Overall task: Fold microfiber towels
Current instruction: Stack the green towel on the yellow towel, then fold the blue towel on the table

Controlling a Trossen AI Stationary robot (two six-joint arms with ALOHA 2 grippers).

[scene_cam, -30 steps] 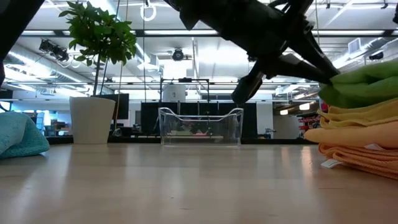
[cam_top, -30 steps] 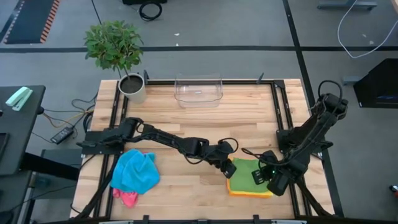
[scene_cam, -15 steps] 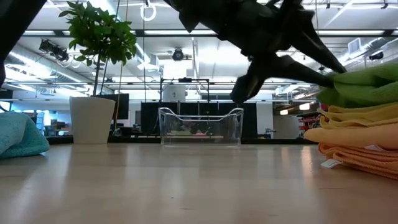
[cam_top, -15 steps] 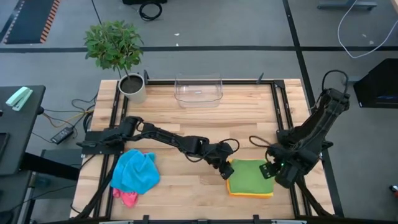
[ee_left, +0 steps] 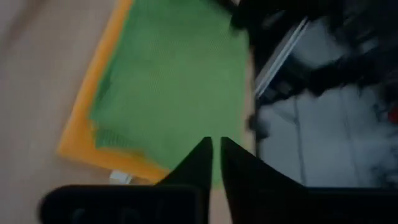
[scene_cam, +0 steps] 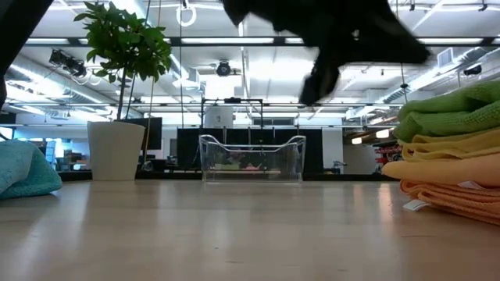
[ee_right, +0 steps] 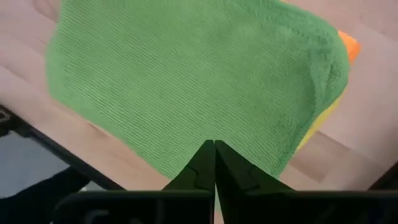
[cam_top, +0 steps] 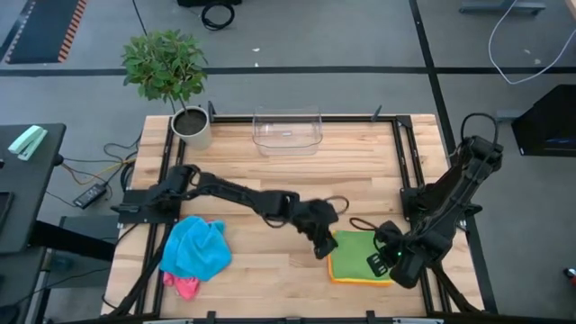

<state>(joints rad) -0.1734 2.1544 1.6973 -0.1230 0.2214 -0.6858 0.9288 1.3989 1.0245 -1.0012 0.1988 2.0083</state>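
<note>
A folded green towel (cam_top: 351, 251) tops a stack of folded yellow and orange towels (scene_cam: 449, 176) at the front right of the table. It also shows in both wrist views (ee_left: 174, 81) (ee_right: 186, 74). A crumpled blue towel (cam_top: 196, 247) lies at the front left, partly over a pink one (cam_top: 184, 286). My left gripper (cam_top: 324, 247) is shut and raised over the stack's left edge. My right gripper (cam_top: 376, 261) is shut over the green towel's right part. My right gripper points down at the green towel's top (ee_right: 214, 124) with shut fingers. They do not touch it.
A clear plastic bin (cam_top: 288, 130) stands at the far middle of the table. A potted plant (cam_top: 192, 126) stands at the far left corner. Bare wood lies between the blue towel and the stack.
My left gripper has risen from the green towel's left edge. My right gripper has drawn off toward the table's right edge and come back over the green towel. The stack has stayed in place.
</note>
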